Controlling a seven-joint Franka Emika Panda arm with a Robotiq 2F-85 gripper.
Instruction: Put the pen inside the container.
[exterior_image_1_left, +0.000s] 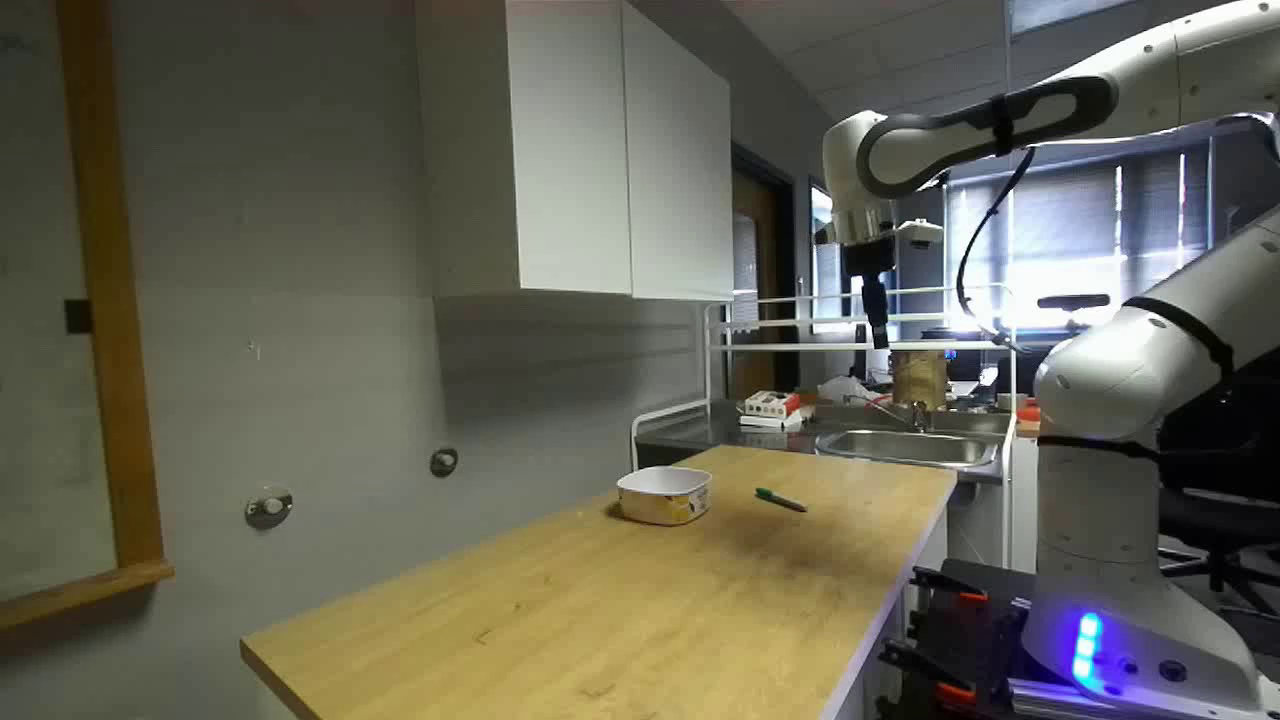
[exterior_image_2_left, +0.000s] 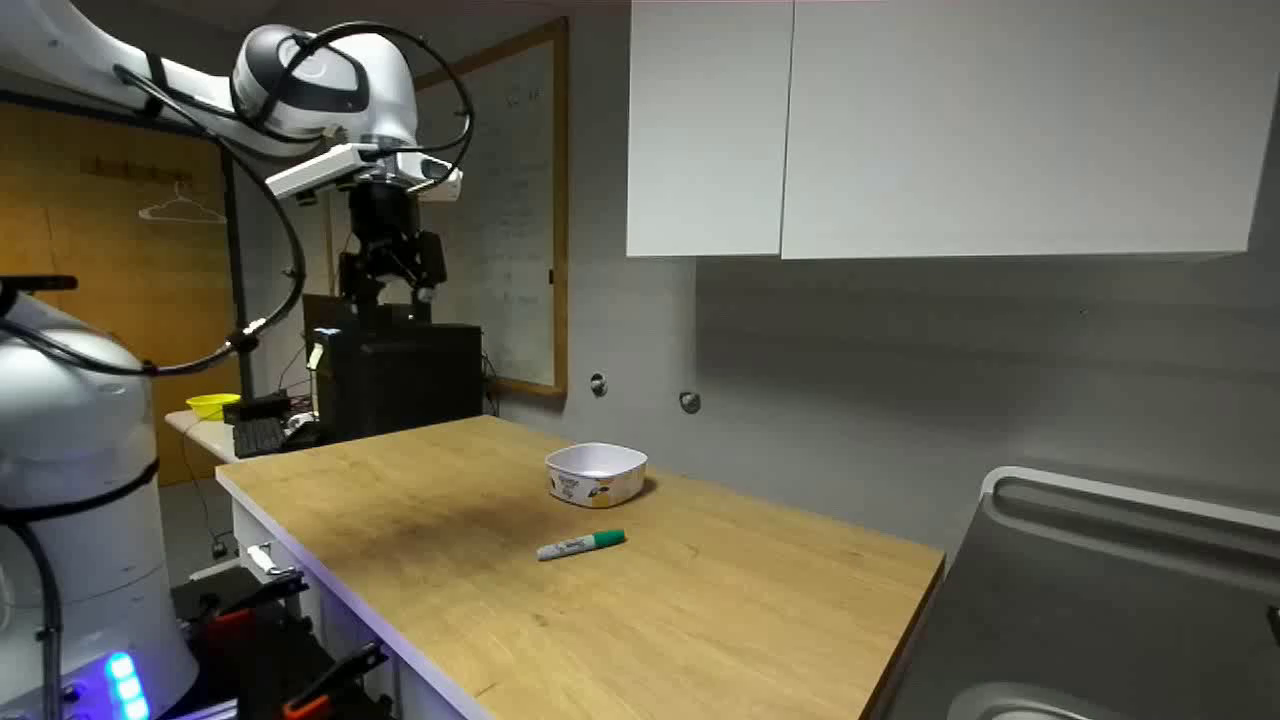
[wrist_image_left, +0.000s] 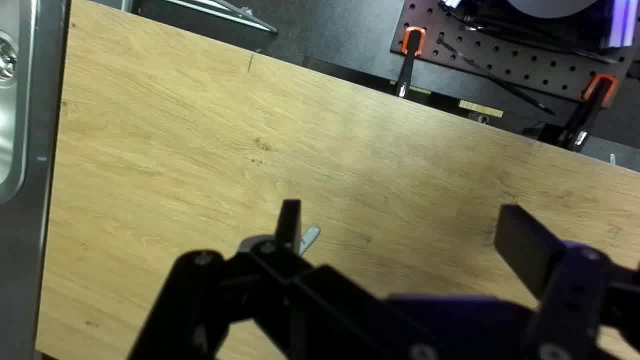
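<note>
The pen is a grey marker with a green cap (exterior_image_1_left: 780, 500) (exterior_image_2_left: 581, 544), lying flat on the wooden counter (exterior_image_1_left: 600, 620). The container is a low white bowl with printed sides (exterior_image_1_left: 664, 496) (exterior_image_2_left: 597, 475). It stands upright near the wall, a short way from the pen, and no contents show in it. My gripper (exterior_image_1_left: 880, 345) (exterior_image_2_left: 394, 308) hangs high above the counter, pointing down, open with nothing between its fingers. In the wrist view, the pen's grey end (wrist_image_left: 309, 238) shows beside one finger of the gripper (wrist_image_left: 401, 216); the rest is hidden, and the bowl is not visible.
A white wall cabinet (exterior_image_1_left: 570, 150) (exterior_image_2_left: 960, 130) hangs over the counter's wall side. A metal sink (exterior_image_1_left: 905, 448) adjoins one end. Black and orange clamps (wrist_image_left: 410, 60) grip the robot's base plate. A black box (exterior_image_2_left: 410, 380) stands beyond the far end.
</note>
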